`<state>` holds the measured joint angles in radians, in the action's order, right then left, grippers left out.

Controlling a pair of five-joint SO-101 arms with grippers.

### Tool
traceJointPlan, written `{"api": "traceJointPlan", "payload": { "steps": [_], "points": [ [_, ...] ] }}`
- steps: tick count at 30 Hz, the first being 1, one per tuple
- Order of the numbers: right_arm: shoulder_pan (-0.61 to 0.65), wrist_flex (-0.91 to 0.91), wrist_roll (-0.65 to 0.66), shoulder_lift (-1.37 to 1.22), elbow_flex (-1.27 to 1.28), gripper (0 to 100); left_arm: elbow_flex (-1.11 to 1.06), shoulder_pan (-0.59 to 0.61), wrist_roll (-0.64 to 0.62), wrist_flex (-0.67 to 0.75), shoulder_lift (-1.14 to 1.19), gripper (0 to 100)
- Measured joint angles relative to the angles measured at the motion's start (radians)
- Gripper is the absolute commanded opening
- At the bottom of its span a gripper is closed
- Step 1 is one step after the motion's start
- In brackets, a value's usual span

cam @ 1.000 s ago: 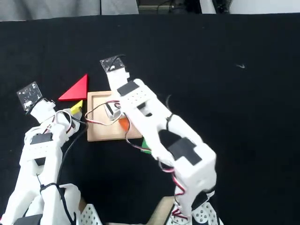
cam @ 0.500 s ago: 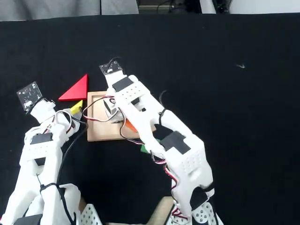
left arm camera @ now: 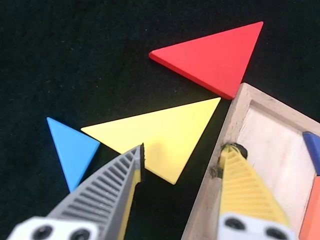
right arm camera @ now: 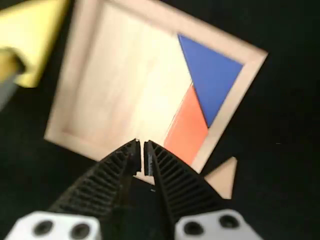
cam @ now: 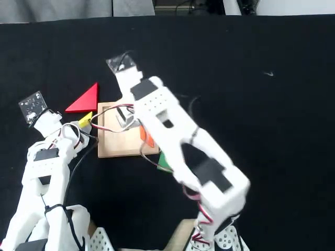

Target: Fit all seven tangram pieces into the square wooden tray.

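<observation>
On the black worktop [cam: 272, 136], left of centre, the square wooden tray [cam: 118, 155] lies flat and mostly unfilled. The red triangle [cam: 86, 100] rests just beyond its far-left corner, with one corner at the rim. The yellow triangle [left arm camera: 160, 137], of like size, lies beside the tray's left rim with its tip at the wood. A dark blue triangle [right arm camera: 212, 75] and an orange piece [right arm camera: 187, 127] are seated together along the tray's right wall. A light blue triangle [left arm camera: 72, 150], the smallest shown, lies just beside the yellow one, on the side away from the tray. A green piece [cam: 164, 162] lies off the near-right corner.

The left hand [left arm camera: 180, 155] is spread wide and empty, one finger over the yellow triangle's edge and the other over the tray rim. The right hand [right arm camera: 142, 150] is poised above the tray, clenched on nothing.

The pieces are judged thin, stiff, light and smooth-faced. The yellow triangle would best be pinched across two edges near a corner, as its flat face offers no purchase. Slipping is likely.

The cloth-like, matte surface should let pieces be slid. Grey fabric is seen beyond the far edge.
</observation>
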<state>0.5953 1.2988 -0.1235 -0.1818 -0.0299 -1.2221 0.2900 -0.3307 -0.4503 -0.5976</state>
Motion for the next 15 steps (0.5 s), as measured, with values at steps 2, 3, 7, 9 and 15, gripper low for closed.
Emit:
{"api": "traceJointPlan", "payload": {
  "steps": [2, 3, 7, 9, 15],
  "points": [
    [-0.046, -0.015, 0.029, 0.123, 0.083, 1.1, 0.000, 0.000, 0.000, 0.000, 0.000, 26],
    [-0.083, -0.031, 0.043, 0.184, 0.127, 1.1, 0.000, 0.000, 0.000, 0.000, 0.000, 26],
    [-0.267, -0.132, 0.086, 0.404, 0.345, 1.1, 0.061, 0.000, 0.000, -0.133, 0.000, 25],
    [-0.341, -0.206, 0.104, 0.477, 0.477, 1.1, 0.112, 0.026, 0.015, -0.227, 0.000, 25],
    [-0.448, -0.494, 0.143, 0.534, 0.838, 1.1, 0.242, 0.212, 0.339, -0.388, 0.000, 25]
  ]
}}
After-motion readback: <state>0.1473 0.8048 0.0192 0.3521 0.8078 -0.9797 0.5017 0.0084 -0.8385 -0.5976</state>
